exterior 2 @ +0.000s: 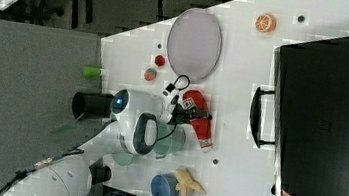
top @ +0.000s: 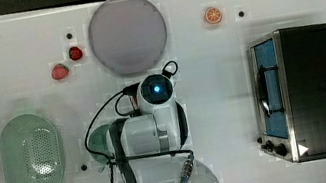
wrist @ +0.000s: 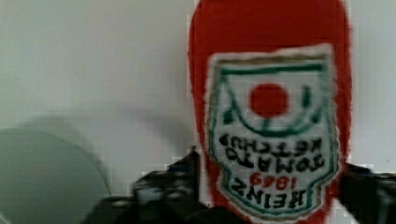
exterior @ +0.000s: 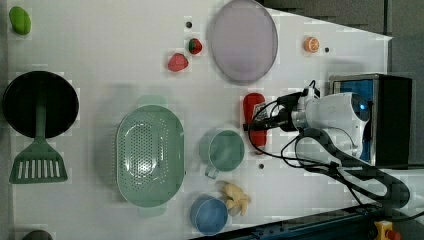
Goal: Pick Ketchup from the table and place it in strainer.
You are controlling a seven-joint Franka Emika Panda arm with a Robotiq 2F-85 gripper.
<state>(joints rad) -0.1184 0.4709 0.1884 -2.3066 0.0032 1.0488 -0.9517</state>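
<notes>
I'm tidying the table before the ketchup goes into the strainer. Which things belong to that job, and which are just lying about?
Belongs to the job:
- ketchup bottle, lying flat
- strainer
- pincer, one finger on each side of the bottle

Just lying about:
- grey plate
- two strawberries
- orange slice
- green cup
- blue cup
- toaster oven
- black pan
- green spatula

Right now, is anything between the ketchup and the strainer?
Yes. In the left view, the green cup sits on the table between the ketchup and the strainer. The hand is already at the ketchup.
</notes>
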